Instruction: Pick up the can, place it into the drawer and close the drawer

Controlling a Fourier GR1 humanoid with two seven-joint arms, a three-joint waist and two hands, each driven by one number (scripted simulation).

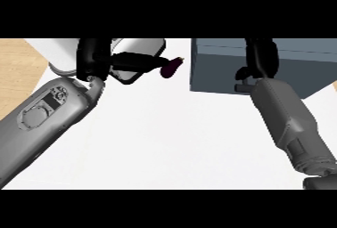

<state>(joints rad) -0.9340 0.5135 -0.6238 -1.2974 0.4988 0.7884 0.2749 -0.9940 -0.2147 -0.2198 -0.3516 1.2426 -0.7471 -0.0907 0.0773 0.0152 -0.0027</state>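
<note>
Over a white counter (171, 133), we look steeply down on two grey forearms rising from the lower edge. At upper left, our left hand (125, 62) sits near the counter's far edge, its black fingers and thumb partly curled beside a small dark maroon object (171, 67) lying just past its fingertips; we cannot tell whether they touch it, but it looks like an eggplant, not the can. A pale rounded shape (139, 44) lies behind the hand. At upper right, our right hand (260, 58) reaches up over the blue-grey drawer unit (217, 67), its black fingers running along the unit's top toward the upper edge; whether they are curled or straight we cannot tell. Light wood flooring (16, 71) shows at far left.
</note>
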